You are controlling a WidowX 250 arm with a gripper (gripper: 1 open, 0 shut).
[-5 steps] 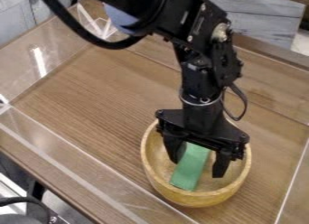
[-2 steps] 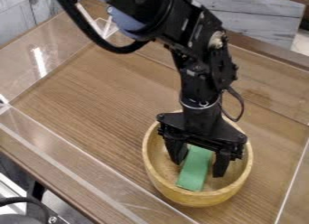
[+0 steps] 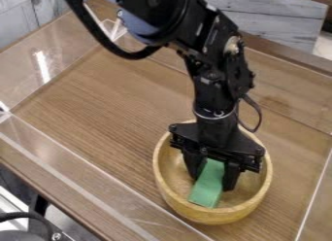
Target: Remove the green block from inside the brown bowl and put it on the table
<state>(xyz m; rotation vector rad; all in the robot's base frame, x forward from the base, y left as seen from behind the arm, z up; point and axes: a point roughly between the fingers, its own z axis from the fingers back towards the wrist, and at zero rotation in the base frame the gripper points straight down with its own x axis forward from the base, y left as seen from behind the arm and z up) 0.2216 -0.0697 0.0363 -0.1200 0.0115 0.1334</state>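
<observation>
The brown bowl (image 3: 173,187) sits on the table (image 3: 116,99) near the front right. Inside it lies the green block (image 3: 207,191), tilted against the bowl's floor with its lower end towards the front rim. My gripper (image 3: 215,169) points straight down into the bowl, and its black fingers (image 3: 196,164) are pressed against the upper part of the block on both sides. The block's top end is hidden behind the gripper. It still rests in the bowl.
Clear acrylic walls (image 3: 39,138) edge the table at the left and front. The black arm (image 3: 208,51) and its cables rise above the bowl towards the back left. Wood-grain tabletop lies to the left of the bowl.
The jaws, spread wide astride the block before, have closed in on it. The block and bowl have stayed in place, and the arm has hardly moved.
</observation>
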